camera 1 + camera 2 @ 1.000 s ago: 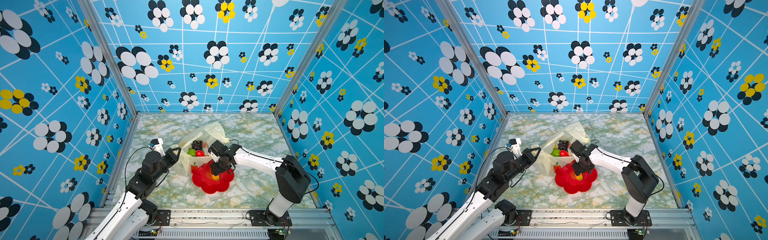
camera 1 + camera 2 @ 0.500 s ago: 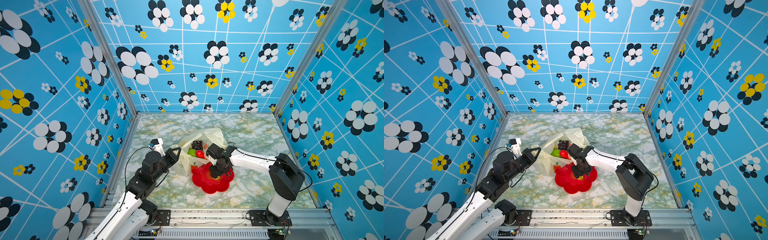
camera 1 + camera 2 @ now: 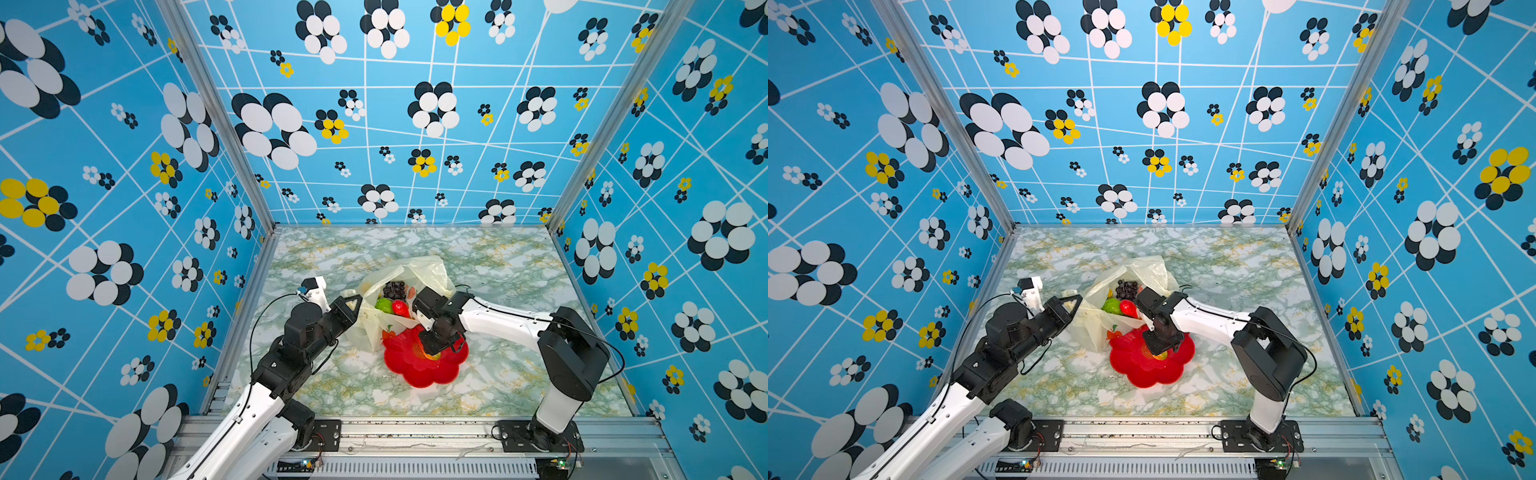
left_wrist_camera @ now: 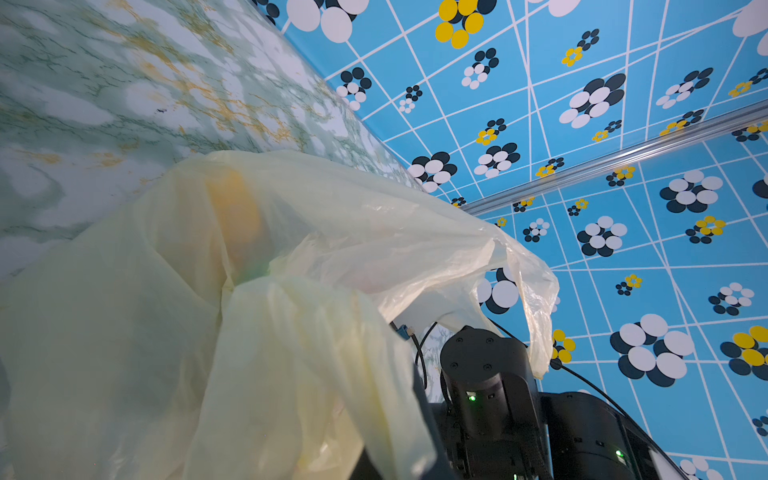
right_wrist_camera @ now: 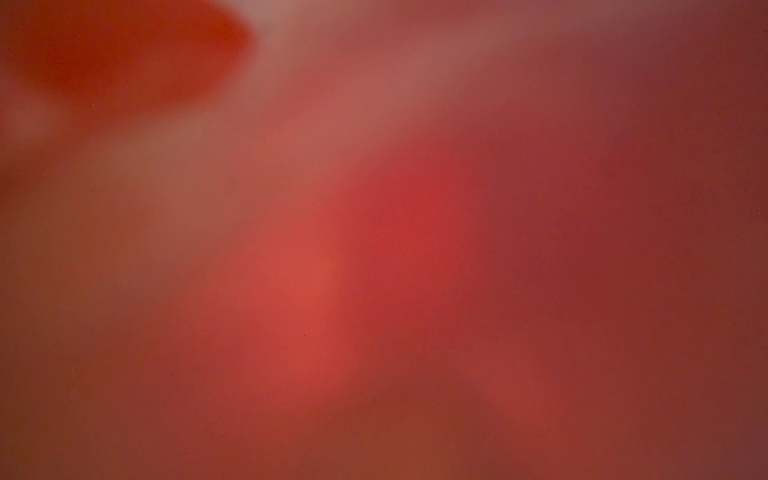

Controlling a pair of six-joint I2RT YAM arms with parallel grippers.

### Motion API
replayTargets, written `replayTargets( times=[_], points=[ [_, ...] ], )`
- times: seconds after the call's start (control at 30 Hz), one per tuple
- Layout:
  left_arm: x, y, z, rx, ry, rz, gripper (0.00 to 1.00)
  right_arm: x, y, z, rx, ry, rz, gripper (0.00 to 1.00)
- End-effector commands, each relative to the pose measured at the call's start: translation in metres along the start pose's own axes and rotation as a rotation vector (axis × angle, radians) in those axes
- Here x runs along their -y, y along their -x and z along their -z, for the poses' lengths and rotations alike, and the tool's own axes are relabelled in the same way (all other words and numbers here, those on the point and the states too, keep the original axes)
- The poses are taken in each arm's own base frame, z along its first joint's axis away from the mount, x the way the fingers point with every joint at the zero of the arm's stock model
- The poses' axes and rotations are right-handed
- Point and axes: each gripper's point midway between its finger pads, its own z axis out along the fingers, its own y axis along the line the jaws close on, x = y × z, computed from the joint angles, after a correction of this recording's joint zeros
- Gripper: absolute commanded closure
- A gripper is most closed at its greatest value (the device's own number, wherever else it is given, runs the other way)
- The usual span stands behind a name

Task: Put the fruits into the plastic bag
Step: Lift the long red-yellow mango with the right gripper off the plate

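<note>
— Where does the plastic bag [image 3: 419, 270] lie?

— On the bench [image 3: 498, 257], just behind the red plate [image 3: 424, 372] and a little to its left. The bag's near edge comes right up to the plate's rim, and its mouth gapes upward.

— What shows inside it?

— In both top views a dark grape bunch [image 3: 394, 289] sits deepest, farthest from the plate. A green round fruit [image 3: 384, 304] and a red fruit [image 3: 400, 308] lie side by side nearer the plate, the green one on the left.

— How does the left pincer stand?

— The left pincer [image 3: 352, 303] is behind the plate and to its left, at the bag's left edge. Its jaws are together, clamped on the thin film, which is drawn up toward it. The left wrist view is mostly filled with that cream film.

— And the right pincer?

— The right pincer [image 3: 1158, 348] points down over the middle of the plate, right at a yellow-orange fruit [image 3: 1160, 356] that lies on the plate. Its own body hides the jaws from above, and the right wrist view is only a red blur. It cannot be told whether the jaws are apart or closed on the fruit.
</note>
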Motion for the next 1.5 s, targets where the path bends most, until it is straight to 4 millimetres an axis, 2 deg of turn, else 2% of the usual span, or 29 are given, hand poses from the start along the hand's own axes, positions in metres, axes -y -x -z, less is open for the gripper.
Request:
replayTargets(
  times=[0.0,0.33,1.0,1.47],
  points=[
    [0.004,-0.001,-0.001,0.002,-0.024,0.0,1.0,-0.001,-0.005,-0.001,-0.027,-0.002,-0.004,0.67],
    [0.004,-0.001,-0.002,0.0,-0.021,0.001,1.0,-0.008,-0.003,0.002,-0.02,0.031,-0.011,0.73],
    [0.006,-0.003,0.002,-0.002,-0.027,0.005,1.0,-0.015,-0.001,0.024,0.048,0.078,-0.027,0.74],
    [0.008,-0.007,0.005,-0.006,-0.048,0.023,1.0,-0.002,-0.03,0.045,0.083,0.057,-0.066,0.75]
  ],
)
